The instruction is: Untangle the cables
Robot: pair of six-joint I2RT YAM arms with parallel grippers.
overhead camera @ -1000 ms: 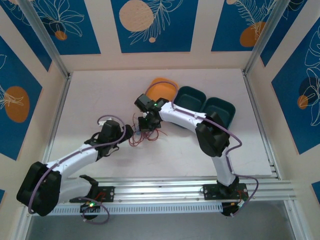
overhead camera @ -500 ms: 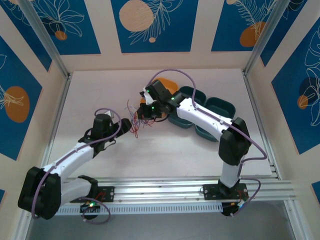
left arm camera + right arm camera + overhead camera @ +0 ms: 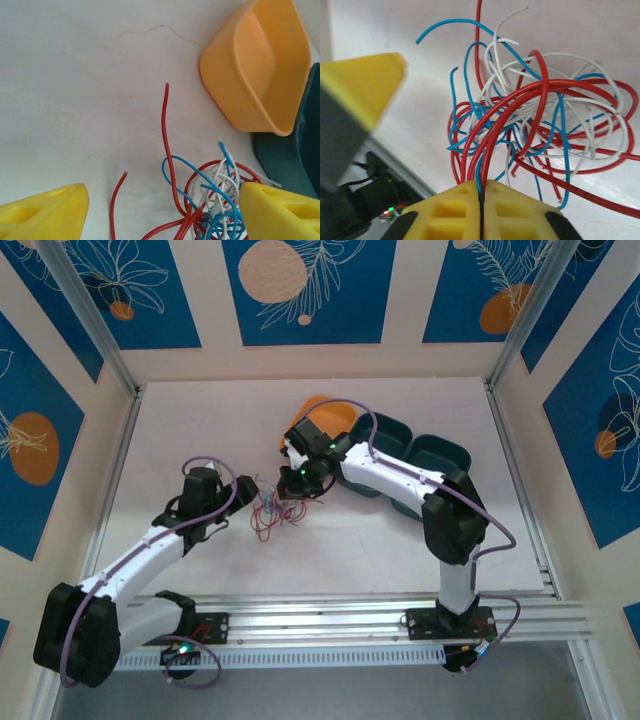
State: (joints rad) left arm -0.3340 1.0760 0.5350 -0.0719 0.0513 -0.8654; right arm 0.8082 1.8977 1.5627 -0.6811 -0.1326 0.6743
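Drawn nearer since half a second ago, the cables (image 3: 270,515) lie bunched. The left gripper (image 3: 164,195) stands wide open astride them; beyond, the right gripper (image 3: 481,197) clamps red strands. The left should take one loose end, then part slowly.

On the desk (image 3: 200,430) I count one orange bin (image 3: 335,412) and two dark teal bins: the inner teal bin (image 3: 395,435) and the outer teal bin (image 3: 447,453). There is one tangle of cables (image 3: 272,512) in three colours: red, blue and white. There are two arms with two claws: the left claw (image 3: 255,495) and the right claw (image 3: 292,488).
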